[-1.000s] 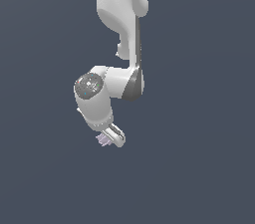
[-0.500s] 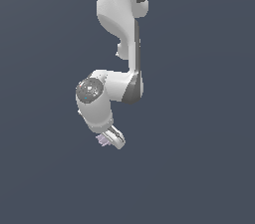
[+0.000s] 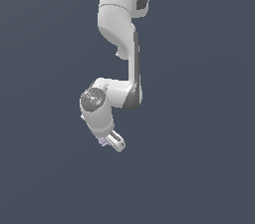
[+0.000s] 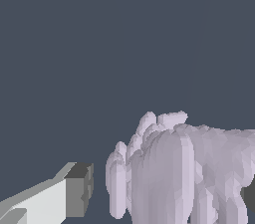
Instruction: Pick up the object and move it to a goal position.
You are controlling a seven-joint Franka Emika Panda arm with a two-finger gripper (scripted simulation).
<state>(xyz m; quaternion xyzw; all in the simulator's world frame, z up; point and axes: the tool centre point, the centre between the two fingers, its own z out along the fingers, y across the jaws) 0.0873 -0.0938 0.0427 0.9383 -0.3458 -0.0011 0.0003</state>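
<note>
Pale lilac-grey and jagged, the object point(image 3: 103, 141) sits at the tip of the white gripper point(image 3: 112, 142), which hangs at the low end of the arm point(image 3: 118, 44) in the exterior view against plain dark slate background. In the wrist view the lump point(image 4: 179, 173) fills the space beside one grey-tipped finger point(image 4: 74, 188). A second dark pad shows at its far side, so the fingers appear clamped on it.

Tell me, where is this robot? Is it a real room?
Probably not a real room: it looks like a computer-made test scene. Everything behind the white robot arm is flat, plain grey-blue, and the lilac lump by its gripper has blocky, faceted sides.
</note>
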